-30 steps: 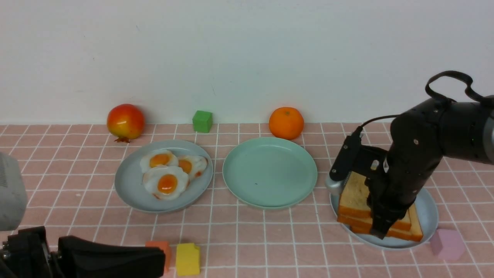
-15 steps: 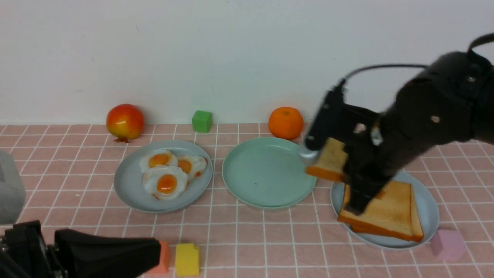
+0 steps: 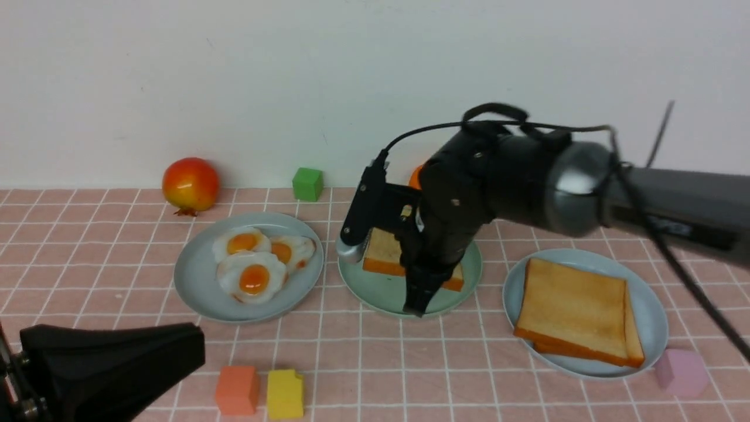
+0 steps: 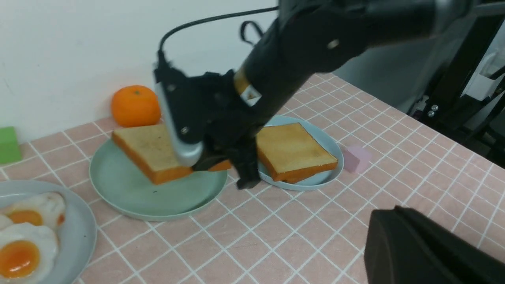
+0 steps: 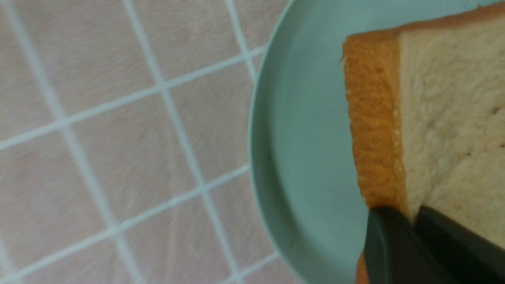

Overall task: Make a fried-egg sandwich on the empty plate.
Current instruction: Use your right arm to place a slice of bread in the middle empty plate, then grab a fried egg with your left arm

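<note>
Mint plate (image 3: 375,290) lies mid-table, between the egg plate (image 3: 193,281) on the left and the toast plate (image 3: 650,316) on the right. Right gripper (image 3: 420,290) is clamped on one toast slice (image 3: 381,249), held tilted over that plate; contact cannot be confirmed. Left gripper (image 3: 176,357) is held high at near left, jaws together.
</note>
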